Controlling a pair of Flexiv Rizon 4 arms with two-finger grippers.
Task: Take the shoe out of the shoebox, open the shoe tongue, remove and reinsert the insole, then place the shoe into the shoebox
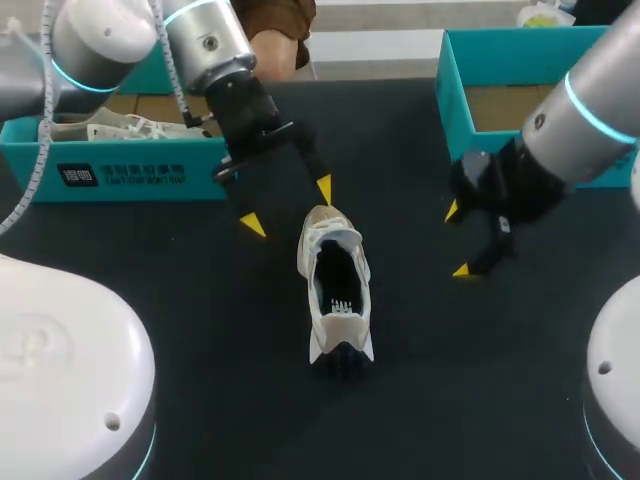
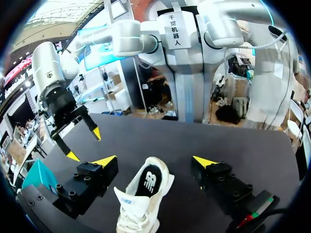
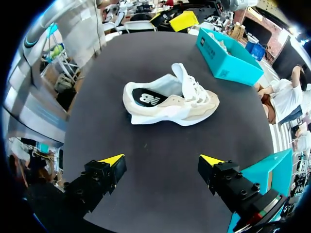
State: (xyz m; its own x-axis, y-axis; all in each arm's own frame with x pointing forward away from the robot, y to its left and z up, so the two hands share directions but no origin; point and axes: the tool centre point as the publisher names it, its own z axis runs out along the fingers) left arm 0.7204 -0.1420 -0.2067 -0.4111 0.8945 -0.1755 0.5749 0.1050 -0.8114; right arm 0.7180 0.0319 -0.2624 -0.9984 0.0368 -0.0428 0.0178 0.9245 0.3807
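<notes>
The shoe [image 1: 335, 290] is set on the worktop [image 1: 200, 330]; the tongue [image 3: 181, 75] is judged due for opening next. The left fingers [image 1: 322, 189] and right fingers [image 1: 462, 270] are held open, empty.

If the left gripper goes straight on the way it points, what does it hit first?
Most likely the shoe: it lies between the left gripper's open fingers, just ahead. Depth is unclear; the table beside it could come first.
</notes>
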